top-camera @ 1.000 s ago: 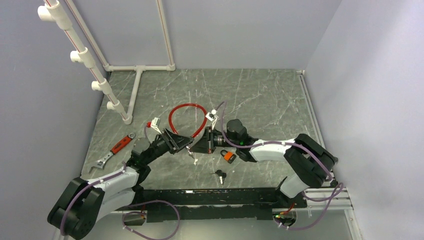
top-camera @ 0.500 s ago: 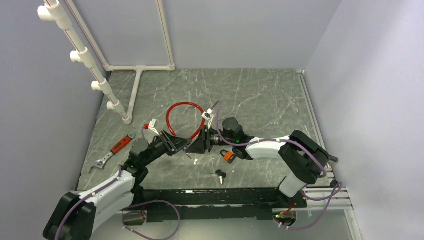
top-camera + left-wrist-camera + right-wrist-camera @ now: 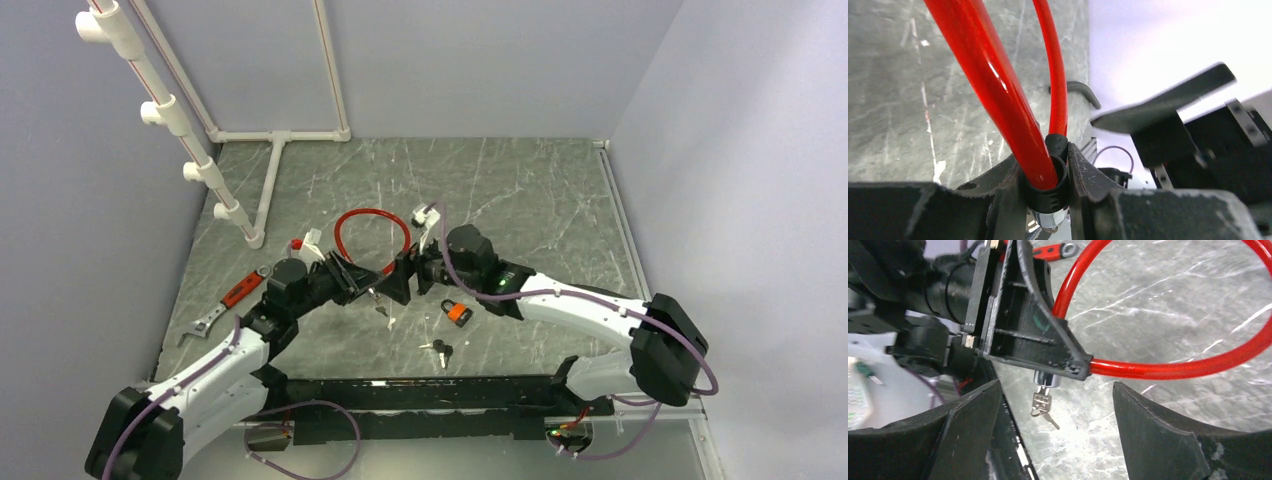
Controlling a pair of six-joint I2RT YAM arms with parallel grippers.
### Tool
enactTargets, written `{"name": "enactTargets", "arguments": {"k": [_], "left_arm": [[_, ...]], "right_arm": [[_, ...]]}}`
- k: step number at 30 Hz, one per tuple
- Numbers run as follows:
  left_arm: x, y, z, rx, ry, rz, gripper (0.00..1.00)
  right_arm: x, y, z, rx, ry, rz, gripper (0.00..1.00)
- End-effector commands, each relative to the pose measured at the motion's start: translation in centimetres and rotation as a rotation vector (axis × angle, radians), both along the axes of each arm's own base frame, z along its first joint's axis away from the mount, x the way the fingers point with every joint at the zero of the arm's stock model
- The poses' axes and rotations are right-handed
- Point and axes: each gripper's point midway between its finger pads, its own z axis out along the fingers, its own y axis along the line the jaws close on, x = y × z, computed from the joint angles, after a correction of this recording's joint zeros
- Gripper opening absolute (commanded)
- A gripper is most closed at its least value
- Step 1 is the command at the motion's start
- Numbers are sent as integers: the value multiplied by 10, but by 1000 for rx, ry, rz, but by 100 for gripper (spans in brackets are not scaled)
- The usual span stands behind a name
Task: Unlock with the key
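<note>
A red cable lock (image 3: 347,224) loops over the table. My left gripper (image 3: 366,286) is shut on the lock's black barrel (image 3: 1052,194), where the red cable (image 3: 993,85) enters between the fingers. A silver key (image 3: 1041,402) sits in the chrome cylinder (image 3: 1047,380) under the barrel, with a second key dangling from its ring. My right gripper (image 3: 1057,388) faces the barrel from the right, open, its fingers wide on either side of the key and touching nothing. In the top view the key (image 3: 380,308) hangs below the two grippers.
An orange-and-black padlock (image 3: 457,312) lies just right of the grippers, and a small bunch of keys (image 3: 438,349) lies nearer the arm bases. A red-handled wrench (image 3: 232,296) lies at the left. A white pipe frame (image 3: 268,190) stands at the back left.
My right gripper went from shut on the key to wide open, leaving the key in the cylinder. The right gripper also drifted slightly toward the back.
</note>
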Motion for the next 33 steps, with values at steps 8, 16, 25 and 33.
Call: {"name": "enactTargets", "arguments": {"k": [8, 16, 25, 33], "left_arm": [[37, 17, 1, 194, 164, 187, 0], [39, 16, 8, 195, 163, 195, 0], [45, 15, -1, 188, 268, 235, 0], [54, 15, 0, 215, 274, 252, 0]], "right_arm": [[15, 4, -39, -492, -324, -267, 71], [22, 8, -41, -530, -378, -324, 55], [7, 28, -42, -523, -420, -273, 54], [3, 23, -42, -551, -447, -277, 52]]}}
